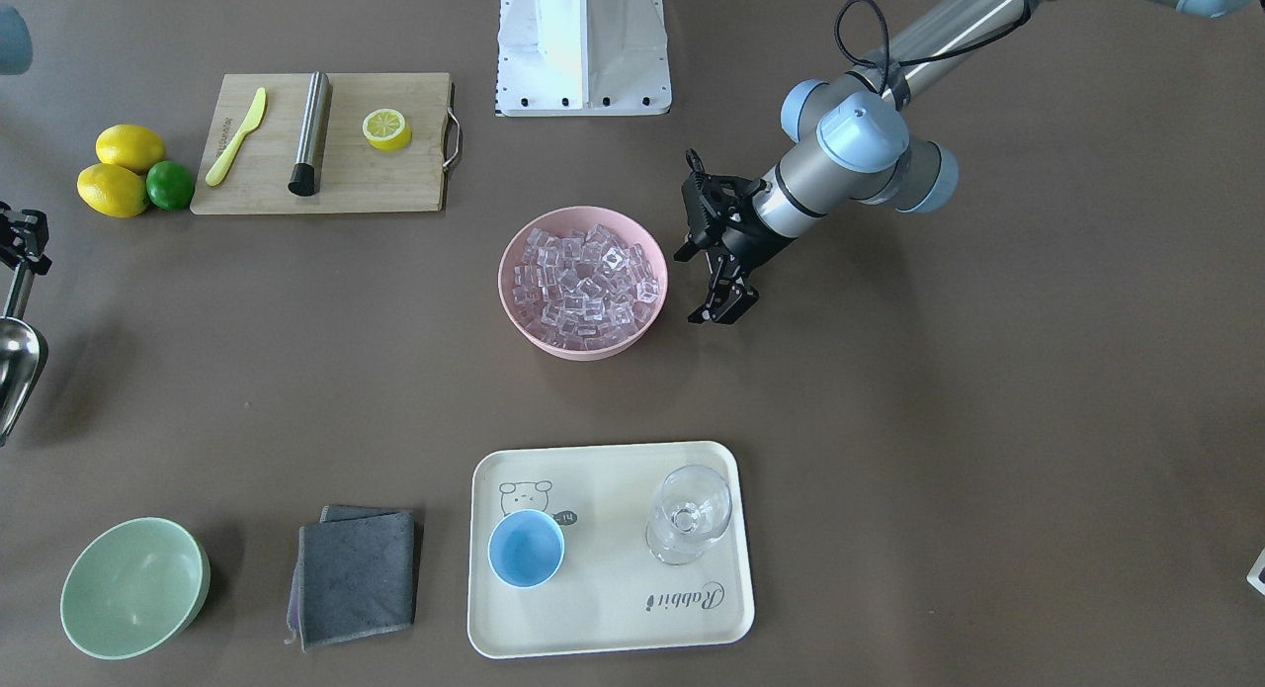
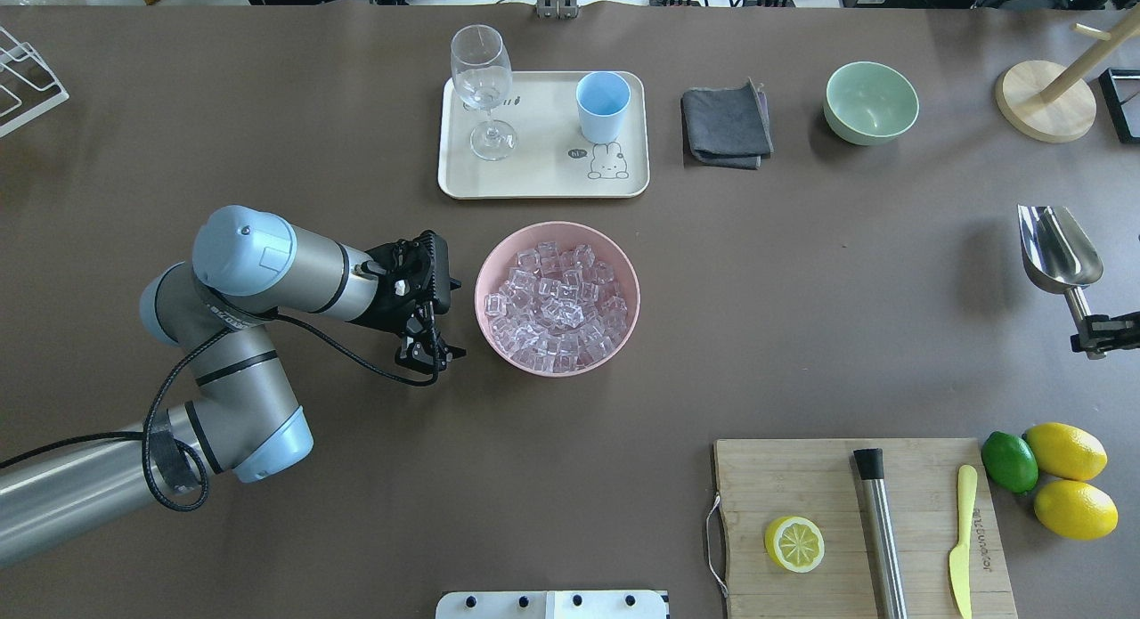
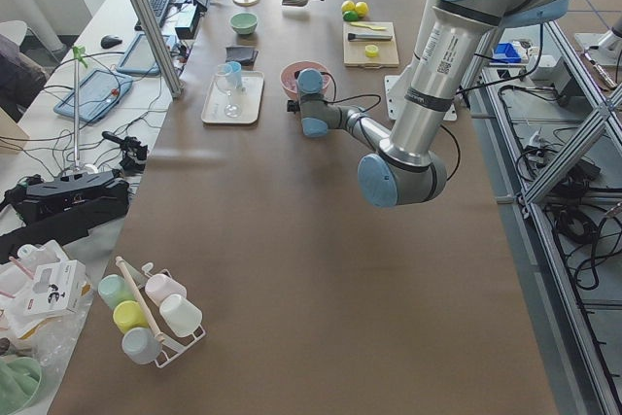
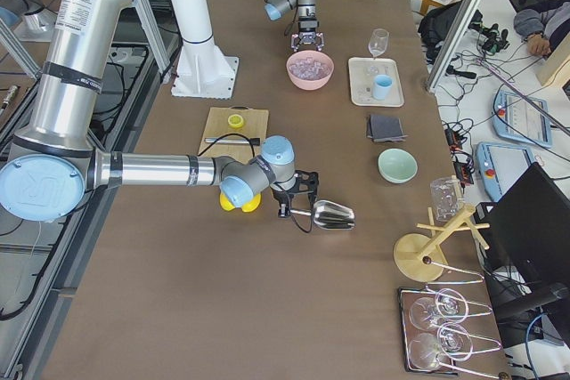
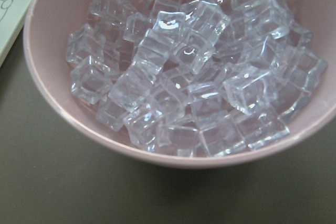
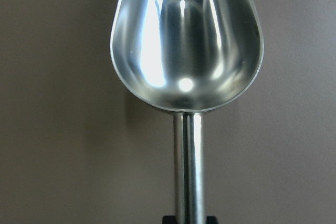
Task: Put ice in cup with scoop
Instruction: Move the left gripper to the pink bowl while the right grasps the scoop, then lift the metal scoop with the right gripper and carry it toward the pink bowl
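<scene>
Pinching the empty scoop [image 2: 1060, 249] by its handle's end, the right claw [image 2: 1097, 334] risks it twisting and spilling ice [image 2: 557, 303], heaped in the pink bowl [image 2: 479, 300] just beside the spread, empty left claw [image 2: 434, 359], before reaching the cup [image 2: 602, 107] on the tray [image 2: 543, 178] beyond.
</scene>
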You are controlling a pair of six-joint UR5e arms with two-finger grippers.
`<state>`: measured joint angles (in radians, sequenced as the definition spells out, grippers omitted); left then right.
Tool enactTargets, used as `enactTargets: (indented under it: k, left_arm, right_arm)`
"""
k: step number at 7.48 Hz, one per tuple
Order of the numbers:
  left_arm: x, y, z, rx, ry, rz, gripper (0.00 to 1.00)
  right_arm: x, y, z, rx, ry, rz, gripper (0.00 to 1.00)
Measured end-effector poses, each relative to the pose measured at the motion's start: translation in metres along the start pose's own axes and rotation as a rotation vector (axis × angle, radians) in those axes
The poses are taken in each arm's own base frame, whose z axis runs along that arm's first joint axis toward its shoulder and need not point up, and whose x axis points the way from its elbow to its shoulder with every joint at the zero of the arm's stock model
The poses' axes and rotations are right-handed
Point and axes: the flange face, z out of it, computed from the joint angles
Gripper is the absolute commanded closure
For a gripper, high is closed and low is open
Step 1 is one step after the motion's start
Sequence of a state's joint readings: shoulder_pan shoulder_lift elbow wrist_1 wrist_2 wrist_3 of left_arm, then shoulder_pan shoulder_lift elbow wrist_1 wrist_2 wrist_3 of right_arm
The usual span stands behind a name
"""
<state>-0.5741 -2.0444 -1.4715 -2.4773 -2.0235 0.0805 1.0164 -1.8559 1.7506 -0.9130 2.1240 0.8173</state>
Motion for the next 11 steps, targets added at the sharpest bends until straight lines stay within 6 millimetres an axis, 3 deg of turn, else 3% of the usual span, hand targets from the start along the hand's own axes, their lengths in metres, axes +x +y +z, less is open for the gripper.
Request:
enactTargets:
  k: [4,6,8,10,11]
  left_arm:
    - [0.003,-0.007,0.006,0.003,0.007,0.002,0.01]
    - [0.003,-0.009,0.007,0.004,0.008,0.003,0.01]
    - [0.004,-0.009,0.007,0.006,0.008,0.004,0.01]
    - [0.004,-0.010,0.007,0.007,0.008,0.004,0.01]
    - [0.004,-0.010,0.007,0.008,0.008,0.005,0.01]
  right_arm:
    - [-0.002,-0.004,-0.044,0.032,0.001,-0.274,1.00]
    - [0.001,-0.021,-0.080,0.043,0.024,-0.454,1.00]
    - [0.000,-0.042,-0.105,0.045,0.026,-0.508,1.00]
    - [-0.028,-0.061,-0.129,0.032,0.042,-0.530,1.00]
    - [-0.052,-0.067,-0.144,0.017,0.049,-0.551,1.00]
